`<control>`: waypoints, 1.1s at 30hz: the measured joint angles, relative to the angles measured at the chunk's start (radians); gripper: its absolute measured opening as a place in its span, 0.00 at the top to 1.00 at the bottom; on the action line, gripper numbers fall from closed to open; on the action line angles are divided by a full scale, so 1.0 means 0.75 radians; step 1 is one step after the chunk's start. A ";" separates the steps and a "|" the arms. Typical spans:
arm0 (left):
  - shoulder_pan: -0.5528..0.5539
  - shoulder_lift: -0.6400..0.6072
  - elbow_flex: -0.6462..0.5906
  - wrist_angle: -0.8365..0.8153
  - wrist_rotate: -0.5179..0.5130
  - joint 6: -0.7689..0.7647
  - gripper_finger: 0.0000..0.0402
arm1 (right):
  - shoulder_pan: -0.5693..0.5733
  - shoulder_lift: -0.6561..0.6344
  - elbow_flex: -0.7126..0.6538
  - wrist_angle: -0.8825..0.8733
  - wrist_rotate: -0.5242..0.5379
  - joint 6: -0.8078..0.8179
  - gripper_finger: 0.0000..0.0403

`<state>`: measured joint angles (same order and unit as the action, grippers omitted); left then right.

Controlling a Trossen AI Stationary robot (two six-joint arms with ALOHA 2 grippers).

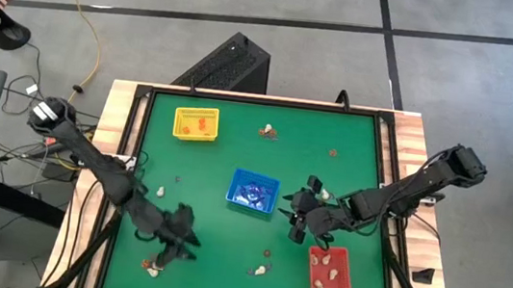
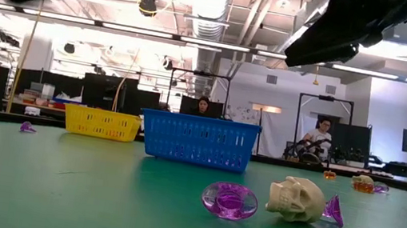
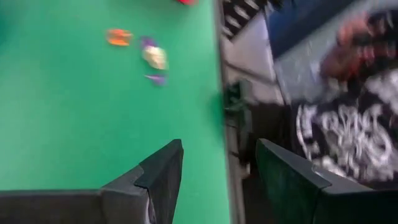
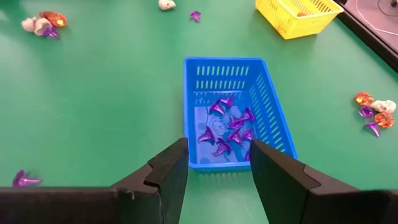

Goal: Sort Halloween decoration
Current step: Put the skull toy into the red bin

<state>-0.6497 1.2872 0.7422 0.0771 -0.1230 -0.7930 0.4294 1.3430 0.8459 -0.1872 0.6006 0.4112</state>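
Between picks: both jaws released and empty, right gripper [image 4: 217, 163] facing the blue tray [image 4: 236, 112]. Next, reach a loose trinket [image 2: 296, 199] on the surface.

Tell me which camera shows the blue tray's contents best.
The right wrist view: it looks down into the blue tray, showing purple trinkets inside. The high view shows the tray whole but its contents tiny; the low view shows only its side wall; the left wrist view does not clearly show it.
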 joint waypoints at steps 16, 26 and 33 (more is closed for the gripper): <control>-0.255 0.679 0.812 -1.190 0.146 -0.296 0.52 | 0.084 0.028 0.000 0.065 -0.042 0.127 0.50; -0.485 0.688 0.799 -1.198 -0.099 -0.805 0.52 | 0.171 0.052 0.001 0.161 -0.038 0.129 0.50; -0.557 0.688 0.798 -1.197 -0.220 -0.914 0.52 | 0.189 0.052 0.001 0.196 -0.040 0.150 0.50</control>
<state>-1.0672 1.8034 1.3407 -0.8208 -0.2877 -1.4783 0.5713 1.3823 0.8463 -0.0400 0.5703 0.5236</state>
